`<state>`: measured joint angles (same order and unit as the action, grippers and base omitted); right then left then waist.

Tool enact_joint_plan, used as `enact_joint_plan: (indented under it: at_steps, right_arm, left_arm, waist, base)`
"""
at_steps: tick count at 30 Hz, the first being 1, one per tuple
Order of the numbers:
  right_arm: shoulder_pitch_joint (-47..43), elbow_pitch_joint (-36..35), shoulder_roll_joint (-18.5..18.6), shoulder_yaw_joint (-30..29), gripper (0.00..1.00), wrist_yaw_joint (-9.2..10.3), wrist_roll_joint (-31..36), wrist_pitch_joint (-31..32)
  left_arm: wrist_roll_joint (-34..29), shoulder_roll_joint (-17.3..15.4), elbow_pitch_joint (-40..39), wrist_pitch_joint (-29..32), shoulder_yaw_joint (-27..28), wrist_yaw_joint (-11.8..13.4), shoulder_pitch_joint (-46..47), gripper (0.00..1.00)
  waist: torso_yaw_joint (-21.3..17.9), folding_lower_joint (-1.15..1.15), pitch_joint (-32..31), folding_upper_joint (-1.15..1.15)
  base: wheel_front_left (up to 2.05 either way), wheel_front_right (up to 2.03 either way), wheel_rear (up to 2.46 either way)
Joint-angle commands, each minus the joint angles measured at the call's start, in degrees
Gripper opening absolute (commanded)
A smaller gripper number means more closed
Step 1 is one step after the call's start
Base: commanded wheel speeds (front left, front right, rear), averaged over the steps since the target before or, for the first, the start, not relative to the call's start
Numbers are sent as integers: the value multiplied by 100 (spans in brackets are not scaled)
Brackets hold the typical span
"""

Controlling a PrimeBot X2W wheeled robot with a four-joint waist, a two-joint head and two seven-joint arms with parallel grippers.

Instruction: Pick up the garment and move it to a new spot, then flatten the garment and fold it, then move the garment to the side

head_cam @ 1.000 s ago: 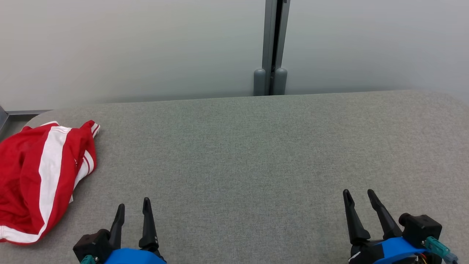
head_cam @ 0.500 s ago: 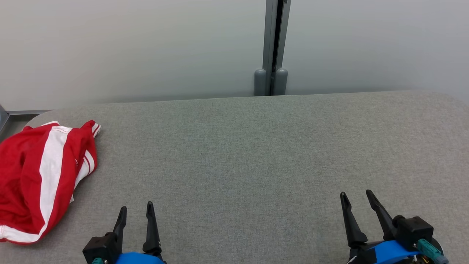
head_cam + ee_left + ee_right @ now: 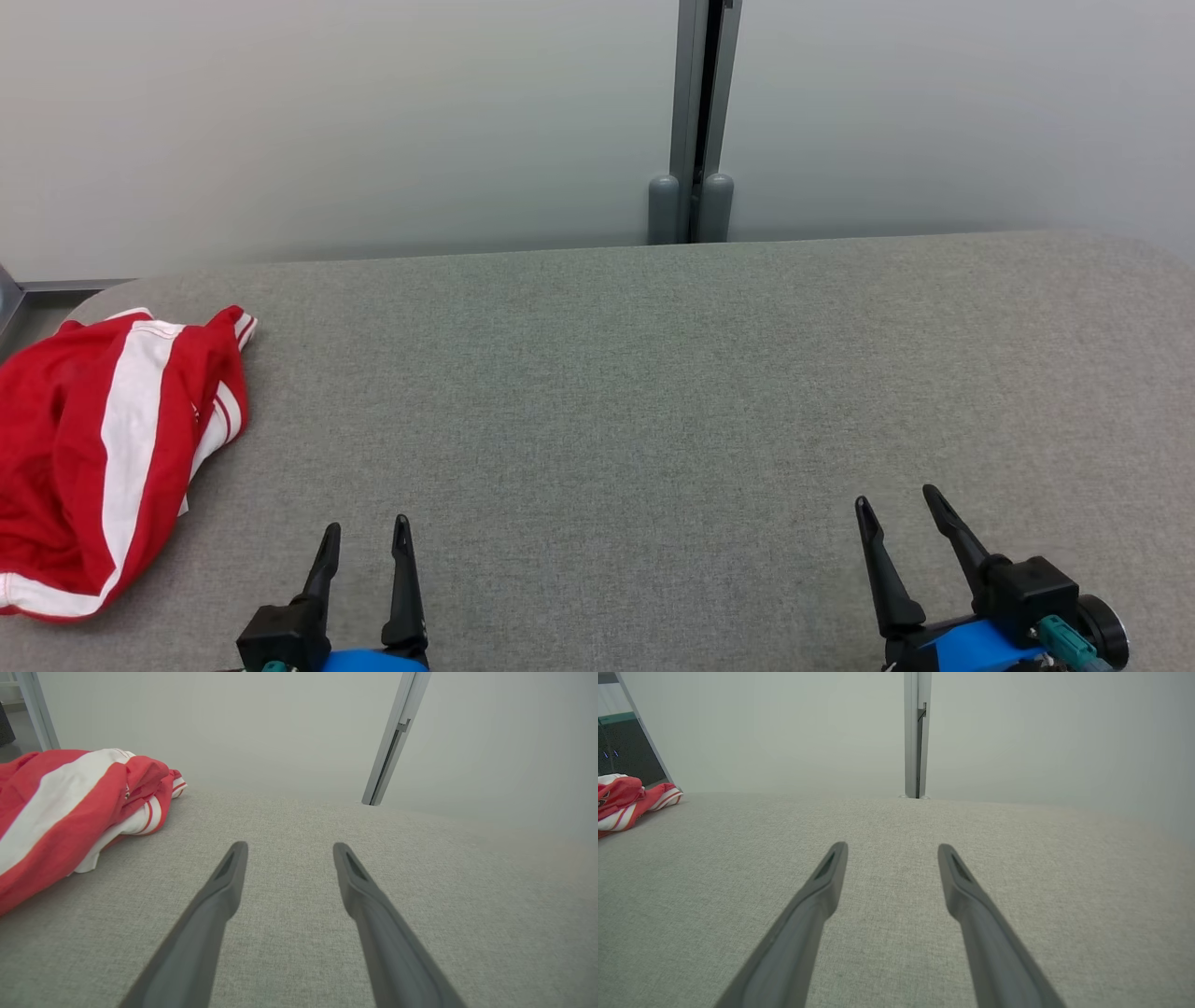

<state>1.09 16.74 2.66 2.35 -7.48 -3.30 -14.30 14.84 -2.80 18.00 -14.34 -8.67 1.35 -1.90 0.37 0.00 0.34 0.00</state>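
A crumpled red garment [image 3: 84, 448] with broad white stripes, possibly a sports jersey or shorts, lies in a loose heap ahead and well to the left of the left gripper [image 3: 365, 528], not touching it. It is farther again from the right gripper [image 3: 896, 499], far off to that gripper's left. Both grippers hover low over a grey fabric-covered table [image 3: 607, 373], fingers spread apart and holding nothing. The wide stretch of cloth surface ahead of and between them is bare. Beyond the table stands a pale partition wall, with a grey metal post [image 3: 695, 121] ahead and between the two grippers. The task looks to be at its very start: the garment has not been picked up. The next move probably calls for the left arm to reach forward and leftward, pinch a raised fold of the heap, and carry it toward the open middle — soft cloth may slip or trail. No brand, label or writing can be read anywhere.
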Motion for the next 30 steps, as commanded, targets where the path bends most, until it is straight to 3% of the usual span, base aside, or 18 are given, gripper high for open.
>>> enact_joint_plan:
  at_steps: [1, 30]
  right_arm:
    - [49, 5, 38, 22, 100, -2, 110, -64]
    - [-17, 51, 35, -5, 100, -2, 227, -101]
  left_arm:
    - [-108, -15, 15, -57, -41, 26, 21, 100]
    - [-182, -16, 264, -94, -72, 13, 118, 100]
  waist:
    - [1, 0, 1, 0]
    - [121, 0, 2, 0]
  base:
    - [0, 0, 0]
    - [0, 0, 0]
